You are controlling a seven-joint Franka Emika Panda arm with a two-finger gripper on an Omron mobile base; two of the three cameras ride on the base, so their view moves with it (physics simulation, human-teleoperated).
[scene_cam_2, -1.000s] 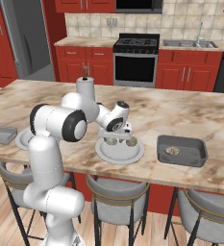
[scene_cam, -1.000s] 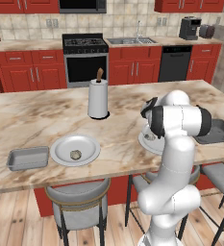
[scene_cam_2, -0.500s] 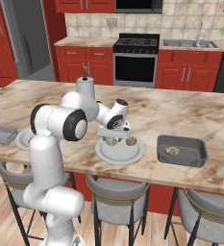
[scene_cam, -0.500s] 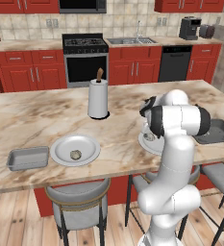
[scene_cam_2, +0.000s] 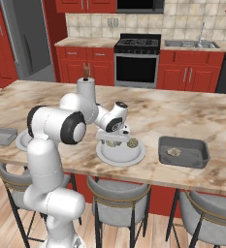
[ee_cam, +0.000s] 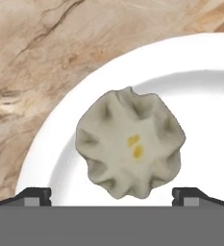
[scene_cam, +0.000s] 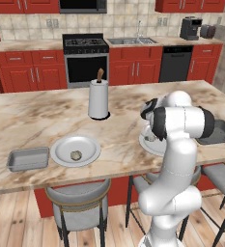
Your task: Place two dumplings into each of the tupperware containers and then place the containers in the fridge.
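The arm has shifted slightly since the earlier frames: gripper [ee_cam: 111, 193], jaws spread wide and empty, hangs directly over a dumpling [ee_cam: 130, 142] off-centre between its fingertips on the plate [ee_cam: 51, 158].

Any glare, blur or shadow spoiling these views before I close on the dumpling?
Hand view: the dumpling is sharp and evenly lit, with a soft grey shadow on the white plate beyond it. Right base view: slightly soft, no glare; the gripper hangs over the plate. Left base view: the arm blocks the plate.
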